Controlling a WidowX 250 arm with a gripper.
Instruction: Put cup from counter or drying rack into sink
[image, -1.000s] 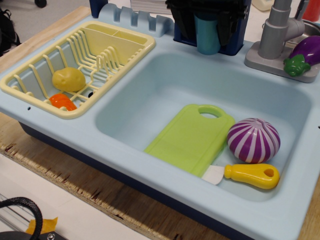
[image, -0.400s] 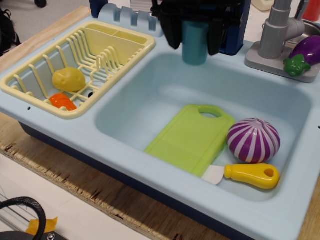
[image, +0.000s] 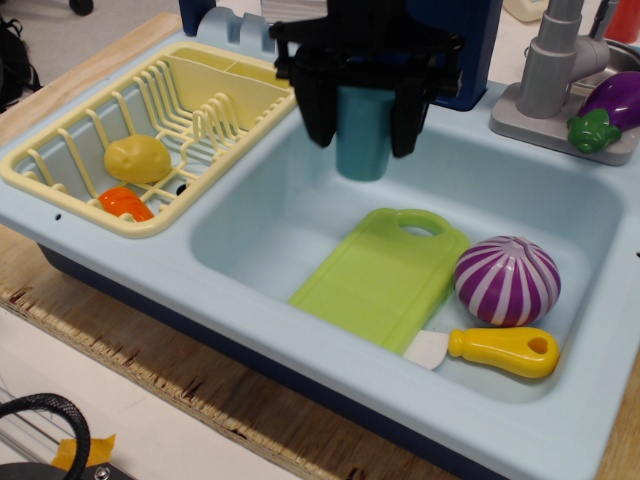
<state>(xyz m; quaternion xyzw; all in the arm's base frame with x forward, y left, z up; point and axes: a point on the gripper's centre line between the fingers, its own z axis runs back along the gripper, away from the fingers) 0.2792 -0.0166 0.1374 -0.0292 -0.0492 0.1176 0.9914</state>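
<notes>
Now the end effector (image: 364, 105) grips the cup (image: 363, 133) upright between its 2 fingers, above the sink (image: 300, 215).

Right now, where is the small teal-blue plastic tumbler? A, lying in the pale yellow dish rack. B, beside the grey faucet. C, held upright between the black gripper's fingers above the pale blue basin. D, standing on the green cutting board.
C: the teal-blue tumbler hangs upright in the black gripper over the basin, above the green cutting board.
</notes>
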